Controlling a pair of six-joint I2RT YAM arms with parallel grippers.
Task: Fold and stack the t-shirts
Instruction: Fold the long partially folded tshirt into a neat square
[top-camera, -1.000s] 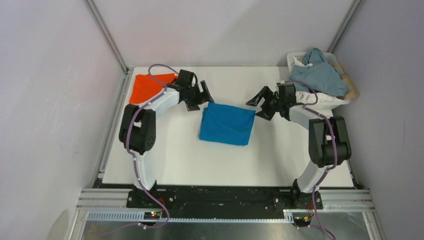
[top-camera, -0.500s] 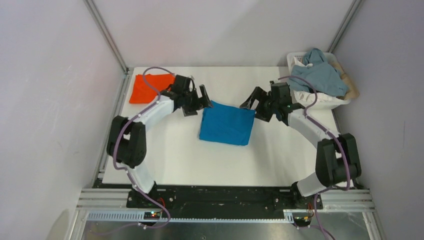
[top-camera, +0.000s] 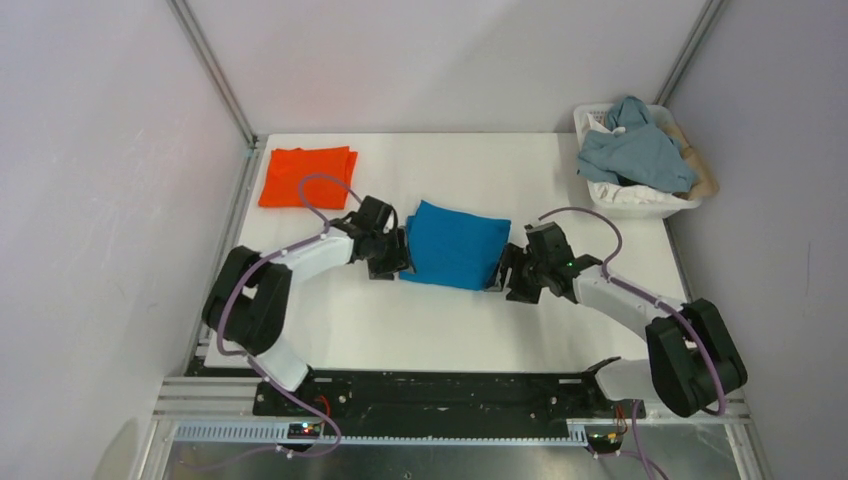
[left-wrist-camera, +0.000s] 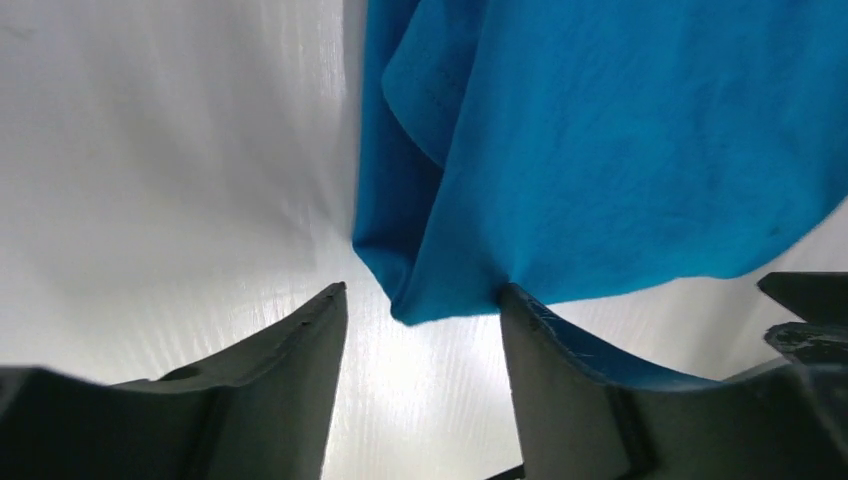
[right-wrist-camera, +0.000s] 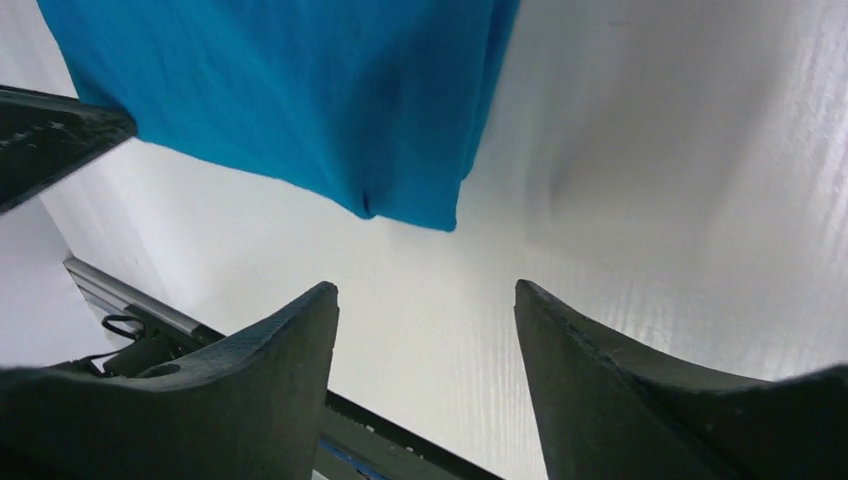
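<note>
Flanking the blue t-shirt (top-camera: 455, 245) at frame centre: left gripper (left-wrist-camera: 420, 305) parted around its corner, one finger touching cloth; right gripper (right-wrist-camera: 425, 300) wide, empty, just short. Upper left lies the orange t-shirt (top-camera: 305, 177).

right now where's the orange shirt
In the top view the orange t-shirt lies folded flat at the far left corner of the table, well apart from the blue t-shirt at the centre.

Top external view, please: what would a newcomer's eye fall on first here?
The folded blue t-shirt at mid-table, an open gripper at each near corner: left gripper and right gripper. Then the folded orange t-shirt at the far left corner and the clothes-filled basket far right.
</note>
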